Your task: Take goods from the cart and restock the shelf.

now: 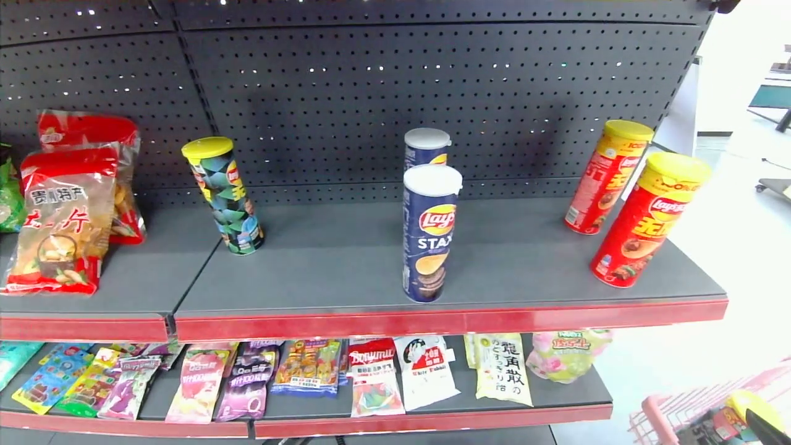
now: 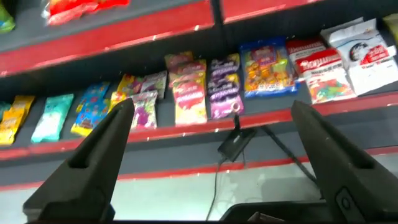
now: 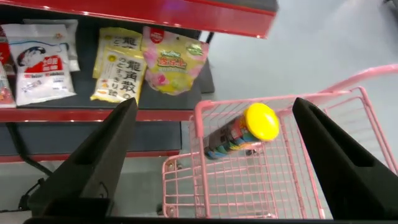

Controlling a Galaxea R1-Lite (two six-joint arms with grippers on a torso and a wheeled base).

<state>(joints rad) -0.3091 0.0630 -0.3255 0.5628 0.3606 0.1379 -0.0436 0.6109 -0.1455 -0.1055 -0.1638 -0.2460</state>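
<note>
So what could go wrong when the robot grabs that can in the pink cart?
1. The can lies tilted in the cart, and it is round, so it might slip from the open right gripper as it closes.
2. The tall blue can stands near the front edge of the shelf; a bump while restocking could knock it off.

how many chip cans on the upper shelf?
5: teal can at left; front blue can and rear blue can mid-shelf; front red can and rear red can at right. None seem hidden.
</note>
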